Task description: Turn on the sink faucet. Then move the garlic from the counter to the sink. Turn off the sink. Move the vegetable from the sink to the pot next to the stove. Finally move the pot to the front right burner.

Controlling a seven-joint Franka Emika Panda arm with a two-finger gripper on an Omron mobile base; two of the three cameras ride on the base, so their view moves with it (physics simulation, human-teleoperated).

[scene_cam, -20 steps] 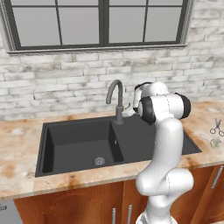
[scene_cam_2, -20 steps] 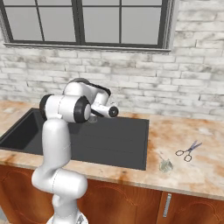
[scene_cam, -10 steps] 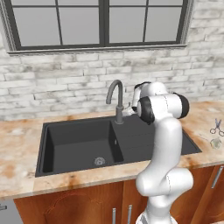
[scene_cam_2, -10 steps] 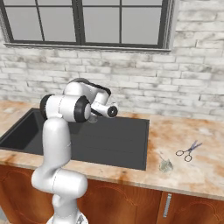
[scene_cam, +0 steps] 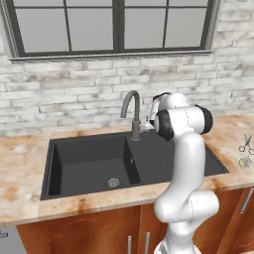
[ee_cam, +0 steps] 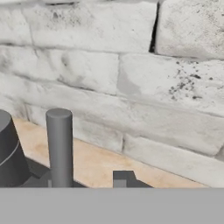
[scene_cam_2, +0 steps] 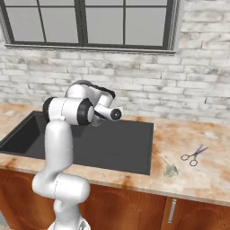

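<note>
Evidently at the first step only. Gripper (scene_cam: 147, 124) parked at the foot of the sink faucet (scene_cam: 131, 110), close against the brick wall (scene_cam: 59, 94). Hand view puts the thin side lever (ee_cam: 59, 146) upright just ahead, one fingertip (ee_cam: 122, 177) beside it; cannot tell whether clenched on the lever or released. No stream visible under the spout; sink (scene_cam: 84, 161) dry-looking, drain (scene_cam: 113, 182) bare. Judged: faucet not yet confirmed on. Garlic (scene_cam_2: 170, 170) taken to be the small pale item on the counter (scene_cam_2: 197, 179), well apart from the basin, just beside the scissors (scene_cam_2: 194, 155). Left to do: garlic to sink, tap off, garlic to pot, pot to burner.

Room and surface: whitewashed brick behind, dark-framed window (scene_cam: 114, 25) above; mottled beige worktop over reddish-brown cabinets (scene_cam_2: 126, 206); matte black basin with flat drainboard (scene_cam_2: 121, 146) set into it.
</note>
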